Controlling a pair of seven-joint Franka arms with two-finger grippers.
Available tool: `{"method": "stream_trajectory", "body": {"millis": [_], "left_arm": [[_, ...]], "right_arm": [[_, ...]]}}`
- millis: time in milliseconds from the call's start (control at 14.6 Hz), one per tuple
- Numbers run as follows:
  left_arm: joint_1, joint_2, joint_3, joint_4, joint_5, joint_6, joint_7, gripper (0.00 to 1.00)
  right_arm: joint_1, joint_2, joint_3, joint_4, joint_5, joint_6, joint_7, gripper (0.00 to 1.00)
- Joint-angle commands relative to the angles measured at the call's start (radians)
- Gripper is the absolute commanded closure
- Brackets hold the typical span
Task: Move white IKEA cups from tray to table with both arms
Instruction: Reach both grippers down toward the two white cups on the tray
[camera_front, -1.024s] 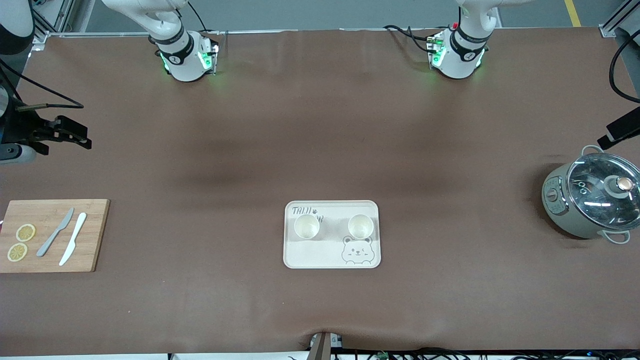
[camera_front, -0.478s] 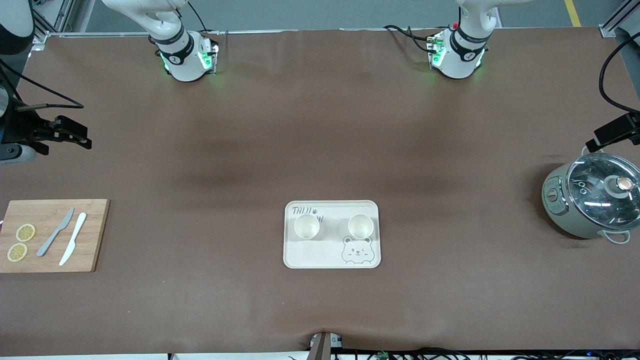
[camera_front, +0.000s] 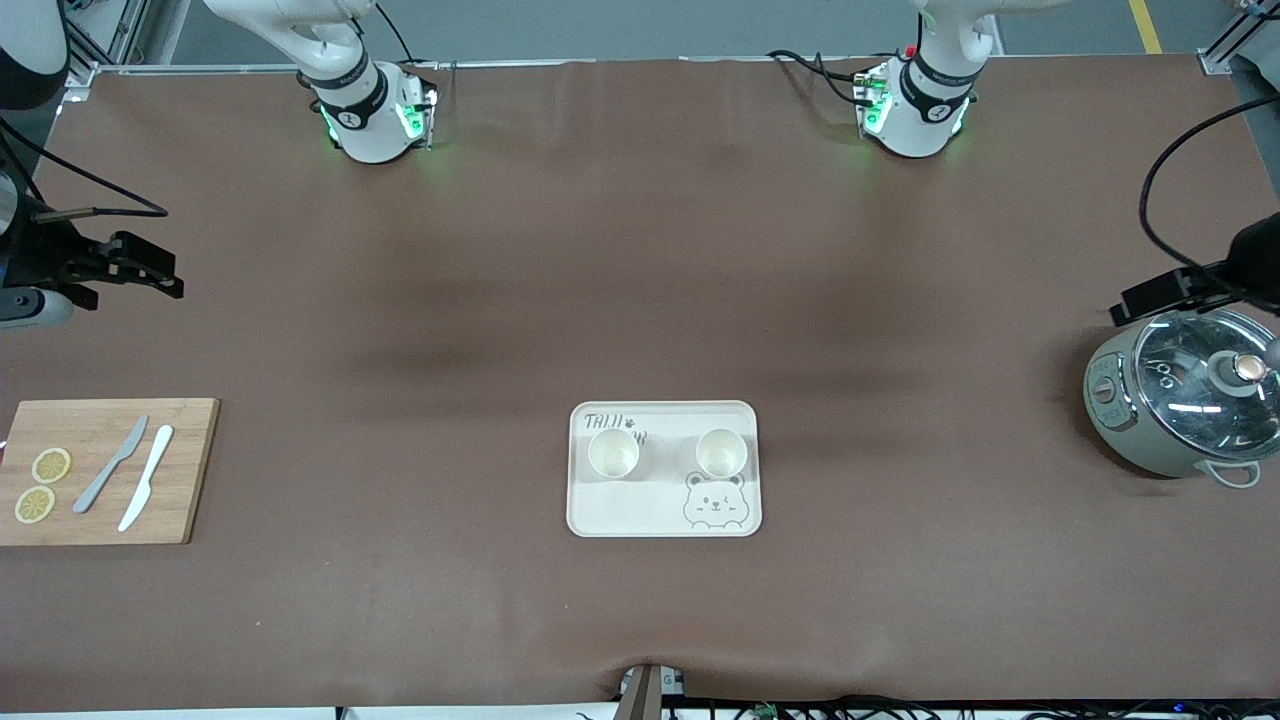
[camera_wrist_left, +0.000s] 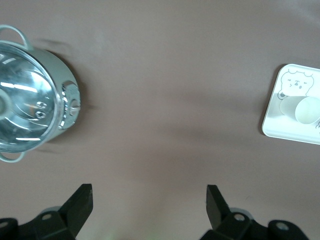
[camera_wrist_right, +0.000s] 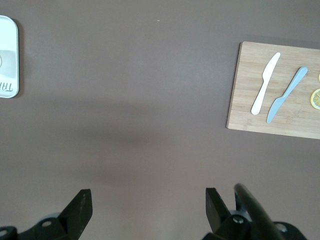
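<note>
Two white IKEA cups (camera_front: 613, 453) (camera_front: 722, 452) stand upright side by side on the bear-printed tray (camera_front: 650, 515) in the middle of the table. My left gripper (camera_front: 1150, 295) is open and empty, up in the air over the table just beside the grey pot. Its wrist view shows the fingers spread wide (camera_wrist_left: 149, 200), one cup (camera_wrist_left: 307, 110) and part of the tray (camera_wrist_left: 272, 117). My right gripper (camera_front: 165, 275) is open and empty (camera_wrist_right: 148, 202), over bare table at the right arm's end. Its wrist view shows the tray's edge (camera_wrist_right: 10, 75) and the cutting board.
A grey glass-lidded pot (camera_front: 1185, 405) stands at the left arm's end and also shows in the left wrist view (camera_wrist_left: 30, 97). A wooden cutting board (camera_front: 150, 510) at the right arm's end carries two knives (camera_front: 130, 475) and lemon slices (camera_front: 42, 485); it also shows in the right wrist view (camera_wrist_right: 245, 115).
My left gripper has moved down a little, staying beside the pot. The right arm, cups and tray have not moved.
</note>
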Motion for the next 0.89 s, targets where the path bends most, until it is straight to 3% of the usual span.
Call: {"method": "stream_trajectory", "body": {"millis": [0, 341, 820], "left_arm": [[-0.054, 0.042, -0.004, 0.007, -0.022, 0.021, -0.06, 0.0], [-0.112, 0.111, -0.013, 0.009, -0.062, 0.109, -0.196, 0.0], [-0.192, 0.188, -0.015, 0.015, -0.086, 0.195, -0.369, 0.0]], "right_arm": [[0.016, -0.019, 0.003, -0.016, -0.01, 0.013, 0.007, 0.0], [0.06, -0.01, 0.003, 0.013, 0.002, 0.016, 0.097, 0.0], [0.241, 0.039, 0.005, 0.017, 0.007, 0.093, 0.401, 0.0]]}}
